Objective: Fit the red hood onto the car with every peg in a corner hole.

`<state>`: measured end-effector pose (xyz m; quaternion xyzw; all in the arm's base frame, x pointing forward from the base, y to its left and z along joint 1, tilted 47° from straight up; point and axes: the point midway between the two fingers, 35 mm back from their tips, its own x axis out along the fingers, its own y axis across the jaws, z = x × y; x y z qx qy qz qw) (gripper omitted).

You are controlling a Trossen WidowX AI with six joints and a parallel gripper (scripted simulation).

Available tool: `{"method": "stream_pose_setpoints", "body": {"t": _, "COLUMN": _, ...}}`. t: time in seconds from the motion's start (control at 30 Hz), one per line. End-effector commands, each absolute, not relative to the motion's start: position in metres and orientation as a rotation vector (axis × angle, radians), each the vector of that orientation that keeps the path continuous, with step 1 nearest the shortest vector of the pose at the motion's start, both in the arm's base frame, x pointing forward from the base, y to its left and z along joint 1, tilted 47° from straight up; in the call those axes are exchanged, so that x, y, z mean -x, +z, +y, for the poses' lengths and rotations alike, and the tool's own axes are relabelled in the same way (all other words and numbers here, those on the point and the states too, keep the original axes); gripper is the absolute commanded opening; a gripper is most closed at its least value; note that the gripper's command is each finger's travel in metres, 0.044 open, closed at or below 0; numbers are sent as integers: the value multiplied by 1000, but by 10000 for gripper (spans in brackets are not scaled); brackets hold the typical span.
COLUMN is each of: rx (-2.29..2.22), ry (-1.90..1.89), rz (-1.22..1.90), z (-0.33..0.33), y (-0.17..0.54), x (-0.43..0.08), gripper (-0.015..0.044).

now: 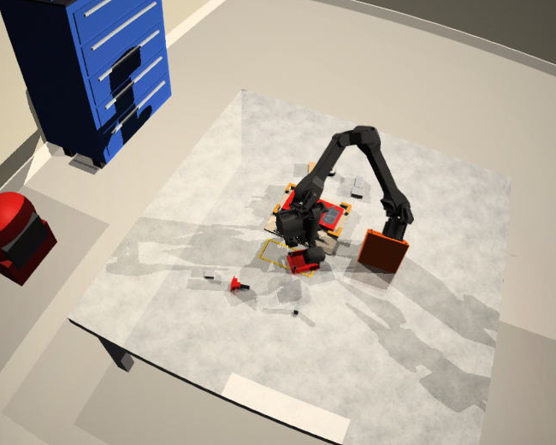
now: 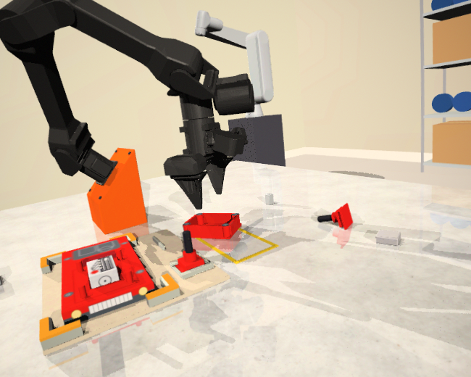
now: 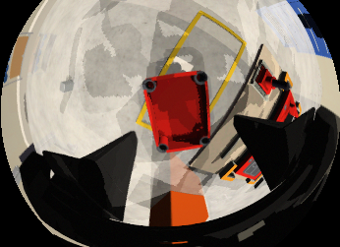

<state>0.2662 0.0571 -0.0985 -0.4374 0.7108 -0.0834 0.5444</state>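
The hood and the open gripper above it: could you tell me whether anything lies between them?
Nothing: the exterior view shows only air between the gripper and the hood.

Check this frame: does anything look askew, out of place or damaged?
The hood lies half across the yellow outline, turned at an angle to it and hollow side up. A red clamp lies tipped on the table, away from the jig. Nothing looks damaged. The open pincer hangs above the hood.
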Motion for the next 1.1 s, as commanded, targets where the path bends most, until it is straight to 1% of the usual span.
{"method": "stream_pose_setpoints", "body": {"t": 0.0, "rx": 1050, "ry": -196, "rz": 1689, "z": 54, "y": -102, "x": -265, "gripper": 440}}
{"method": "stream_pose_setpoints", "body": {"t": 1.07, "rx": 1051, "ry": -198, "rz": 1690, "z": 41, "y": -115, "x": -263, "gripper": 440}}
